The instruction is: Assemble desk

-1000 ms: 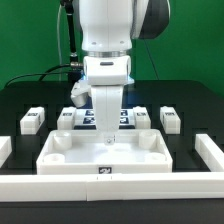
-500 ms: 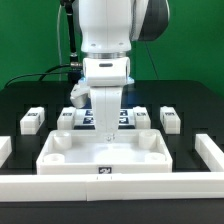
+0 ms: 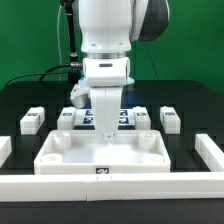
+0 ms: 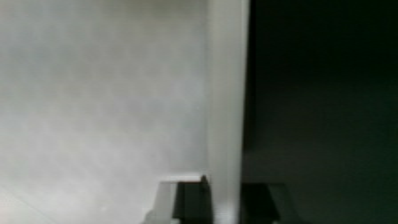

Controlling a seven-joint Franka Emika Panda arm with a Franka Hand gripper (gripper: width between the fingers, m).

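Note:
The white desk top (image 3: pixel 60 160) lies flat on the black table, near the front rail, with its raised rim and round corner sockets facing up. My gripper (image 3: pixel 106 138) reaches straight down onto the middle of its far rim. In the wrist view the rim (image 4: pixel 228 90) runs between my two dark fingertips (image 4: pixel 189 203), and the gripper (image 4: pixel 228 202) is shut on it. Four white tagged legs lie in a row behind the top. Two are on the exterior view's left (image 3: pixel 33 120) (image 3: pixel 67 120) and two on its right (image 3: pixel 145 118) (image 3: pixel 170 119).
Long low white border rails run along the front (image 3: pixel 150 186), the left (image 3: pixel 5 150) and the right (image 3: pixel 212 152). The marker board (image 3: pixel 88 118) lies behind my gripper, mostly hidden. A green backdrop and cables stand behind the arm.
The desk top, with its front tag, has shifted very slightly toward the exterior view's left. The gripper stays on the far rim.

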